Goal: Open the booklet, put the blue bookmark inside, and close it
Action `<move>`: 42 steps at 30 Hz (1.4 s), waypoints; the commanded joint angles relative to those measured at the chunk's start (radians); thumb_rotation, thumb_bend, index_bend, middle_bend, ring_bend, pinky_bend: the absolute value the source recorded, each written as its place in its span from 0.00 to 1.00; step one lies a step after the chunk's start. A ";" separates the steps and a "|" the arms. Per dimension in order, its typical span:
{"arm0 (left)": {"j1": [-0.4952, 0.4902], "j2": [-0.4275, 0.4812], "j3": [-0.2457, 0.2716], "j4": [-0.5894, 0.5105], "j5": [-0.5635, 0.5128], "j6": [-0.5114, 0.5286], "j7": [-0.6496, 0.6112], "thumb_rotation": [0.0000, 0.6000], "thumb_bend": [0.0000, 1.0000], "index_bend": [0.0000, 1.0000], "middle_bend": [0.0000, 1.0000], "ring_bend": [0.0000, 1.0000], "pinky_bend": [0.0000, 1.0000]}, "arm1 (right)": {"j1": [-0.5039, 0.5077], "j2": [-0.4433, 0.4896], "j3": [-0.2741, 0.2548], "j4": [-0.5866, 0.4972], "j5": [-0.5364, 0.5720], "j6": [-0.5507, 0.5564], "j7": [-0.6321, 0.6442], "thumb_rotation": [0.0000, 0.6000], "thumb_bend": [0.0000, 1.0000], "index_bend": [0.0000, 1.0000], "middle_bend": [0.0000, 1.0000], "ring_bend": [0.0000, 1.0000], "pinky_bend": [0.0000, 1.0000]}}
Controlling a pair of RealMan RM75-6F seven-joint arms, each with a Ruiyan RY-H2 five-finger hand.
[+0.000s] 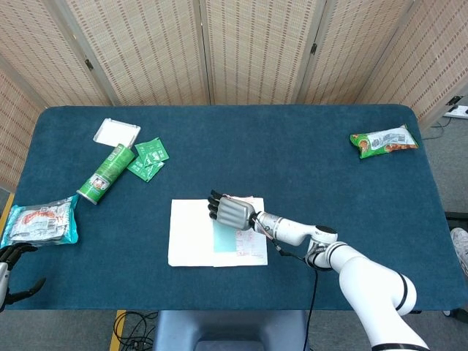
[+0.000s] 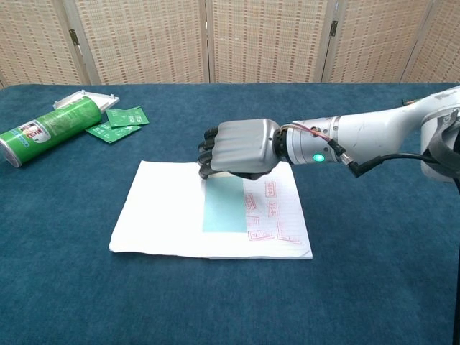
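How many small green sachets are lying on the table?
2, overlapping, at the table's far left: one sachet nearer the screen, the other sachet just below it, beside the green can. More could be hidden under them.

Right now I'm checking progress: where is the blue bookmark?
The blue bookmark lies flat on the open booklet at table centre, its far end under the right robot hand, beside the red-stamped page.

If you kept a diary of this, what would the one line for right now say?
booklet: open | blue bookmark: on page | right hand: fingers curled, over bookmark top | left hand: idle at table edge
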 commanded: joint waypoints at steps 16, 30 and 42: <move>0.000 0.000 -0.001 0.001 0.003 0.002 -0.002 1.00 0.24 0.32 0.26 0.21 0.25 | -0.014 0.013 0.004 -0.015 0.004 0.024 -0.006 1.00 0.87 0.22 0.17 0.11 0.14; -0.012 0.002 -0.009 -0.004 0.014 0.003 0.001 1.00 0.24 0.32 0.26 0.21 0.25 | -0.071 0.149 0.053 -0.220 0.029 0.173 -0.049 1.00 0.76 0.22 0.17 0.11 0.14; -0.046 -0.007 -0.028 -0.001 0.050 0.007 0.026 1.00 0.24 0.32 0.26 0.21 0.25 | -0.152 0.322 0.085 -0.535 0.053 0.249 -0.195 1.00 0.13 0.10 0.17 0.11 0.14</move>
